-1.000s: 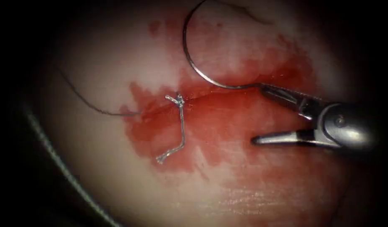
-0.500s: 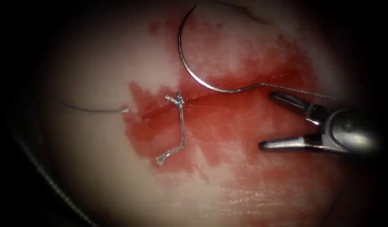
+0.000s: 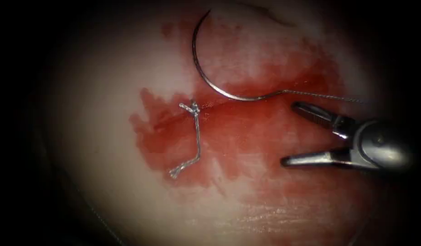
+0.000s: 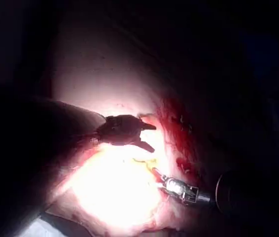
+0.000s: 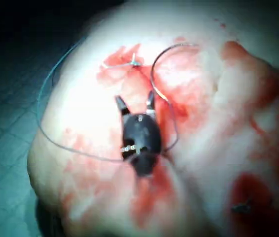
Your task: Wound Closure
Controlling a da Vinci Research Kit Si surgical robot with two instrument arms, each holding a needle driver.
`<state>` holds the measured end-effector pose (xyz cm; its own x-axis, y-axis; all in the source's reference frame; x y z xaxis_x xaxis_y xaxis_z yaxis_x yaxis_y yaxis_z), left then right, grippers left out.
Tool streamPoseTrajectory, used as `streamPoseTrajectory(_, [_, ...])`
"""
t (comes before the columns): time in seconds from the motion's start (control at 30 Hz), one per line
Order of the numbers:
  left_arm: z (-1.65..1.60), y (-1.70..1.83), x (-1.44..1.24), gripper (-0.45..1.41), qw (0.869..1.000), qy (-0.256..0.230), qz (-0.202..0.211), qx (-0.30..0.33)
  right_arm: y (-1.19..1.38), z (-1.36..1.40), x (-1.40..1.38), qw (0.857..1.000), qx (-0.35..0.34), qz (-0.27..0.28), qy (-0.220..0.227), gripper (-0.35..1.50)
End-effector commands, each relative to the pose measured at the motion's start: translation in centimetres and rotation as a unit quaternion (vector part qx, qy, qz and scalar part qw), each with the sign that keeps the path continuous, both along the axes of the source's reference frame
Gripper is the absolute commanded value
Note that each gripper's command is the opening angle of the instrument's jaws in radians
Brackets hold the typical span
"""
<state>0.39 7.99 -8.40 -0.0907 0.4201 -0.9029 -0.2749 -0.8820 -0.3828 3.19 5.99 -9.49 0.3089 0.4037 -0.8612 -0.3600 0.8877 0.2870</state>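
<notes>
Now the needle [image 3: 206, 75] lies loose on the tissue [image 3: 105, 82], curving up above the cut [image 3: 210, 107], held by neither tool. Its thread [image 3: 324, 96] trails off right from the needle's tail end. Right tool [image 3: 290, 134] sits just below that tail, jaws spread wide, holding nothing. Left tool [image 4: 147, 136] also gapes empty. Tied stitch [image 3: 194, 109] crosses the cut left of the needle, cut ends [image 3: 185, 166] below. Red fluid [image 3: 265, 132] pools around the cut. Risk: the free needle could slide on the wet surface, and a grab low on the curve may twist it.
</notes>
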Motion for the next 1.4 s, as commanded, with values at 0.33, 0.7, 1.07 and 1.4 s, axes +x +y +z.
streamPoseTrajectory(0.33, [1.01, -0.59, -1.54, 0.69, 0.996, 0.071, 0.047, -0.005, -0.04, -0.15, 0.15, 1.0, -0.013, -0.016, -0.005, 1.48])
streamPoseTrajectory(0.7, [1.51, -0.96, -1.78, 0.68, 0.984, 0.172, 0.051, -0.011, -0.03, -0.19, 0.22, 1.0, -0.02, -0.02, -0.011, 1.45])
streamPoseTrajectory(1.07, [2.08, -1.01, -2.06, 0.67, 0.972, 0.235, -0.004, -0.022, -0.06, -0.22, 0.4, 0.999, -0.027, -0.019, -0.017, 1.45])
streamPoseTrajectory(1.4, [2.56, -0.98, -1.98, 0.67, 0.969, 0.244, -0.003, -0.044, -0.06, -0.22, 0.41, 0.999, -0.03, -0.018, -0.018, 1.45])
